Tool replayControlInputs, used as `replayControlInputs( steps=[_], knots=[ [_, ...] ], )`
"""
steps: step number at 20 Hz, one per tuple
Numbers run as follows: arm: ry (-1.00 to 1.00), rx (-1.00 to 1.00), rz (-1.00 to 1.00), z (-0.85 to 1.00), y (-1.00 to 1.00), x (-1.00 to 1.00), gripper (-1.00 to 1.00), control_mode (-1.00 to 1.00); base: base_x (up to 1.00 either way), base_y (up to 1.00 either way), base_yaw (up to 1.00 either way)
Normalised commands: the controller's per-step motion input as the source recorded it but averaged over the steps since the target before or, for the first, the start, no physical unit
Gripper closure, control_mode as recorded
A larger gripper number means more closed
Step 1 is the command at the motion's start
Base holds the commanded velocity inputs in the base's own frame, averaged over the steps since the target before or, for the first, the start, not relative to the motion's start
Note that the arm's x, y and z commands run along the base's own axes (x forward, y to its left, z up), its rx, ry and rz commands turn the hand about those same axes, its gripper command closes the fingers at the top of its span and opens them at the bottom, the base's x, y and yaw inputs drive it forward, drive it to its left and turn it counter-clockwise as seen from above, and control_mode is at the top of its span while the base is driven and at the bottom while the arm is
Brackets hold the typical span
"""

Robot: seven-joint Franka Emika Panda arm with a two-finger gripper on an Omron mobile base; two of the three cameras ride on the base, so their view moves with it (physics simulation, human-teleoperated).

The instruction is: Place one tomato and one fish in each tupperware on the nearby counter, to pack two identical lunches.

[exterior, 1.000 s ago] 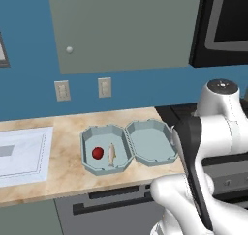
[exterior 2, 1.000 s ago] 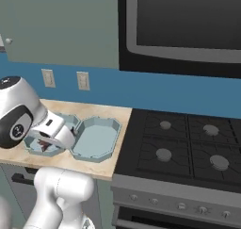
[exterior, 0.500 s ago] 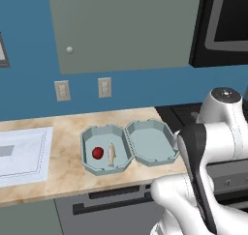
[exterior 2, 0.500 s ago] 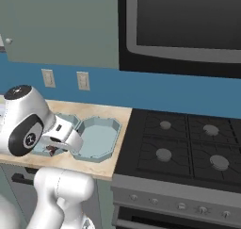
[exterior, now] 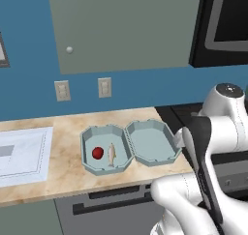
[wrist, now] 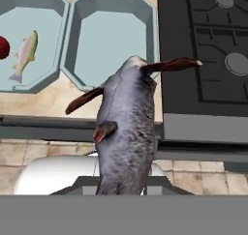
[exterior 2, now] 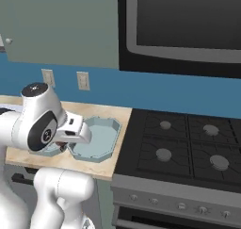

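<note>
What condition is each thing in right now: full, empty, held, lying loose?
Left tupperware: holds one tomato and one tan fish.
Right tupperware: empty.
Grey fish: held in the shut gripper, off the counter.
Stove: burners unlit, bare.

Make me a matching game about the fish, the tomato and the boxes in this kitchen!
Things:
1. small round red tomato
2. grey fish with dark red fins
3. right pale teal octagonal container
4. black gas stove top

Places or states:
A. empty
B. held up by the robot
C. right of the beige counter
D. beside the small tan fish in the left teal container

Pairs: 1-D, 2-B, 3-A, 4-C
</note>
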Motion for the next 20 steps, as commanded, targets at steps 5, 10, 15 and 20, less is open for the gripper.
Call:
replayControlInputs(
  steps=[5, 10, 15, 20],
  knots=[
    [0.0, -0.01, 0.11, -0.29, 0.01, 0.37, 1.0, -1.0, 0.0, 0.0, 0.0],
    [0.0, -0.02, 0.0, -0.27, 0.07, 0.46, 1.0, -1.0, 0.0, 0.0, 0.0],
    [0.0, 0.0, 0.0, -0.16, 0.0, 0.4, 1.0, -1.0, 0.0, 0.0, 0.0],
    [0.0, 0.0, 0.0, -0.12, 0.0, 0.27, 1.0, -1.0, 0.0, 0.0, 0.0]
  ],
)
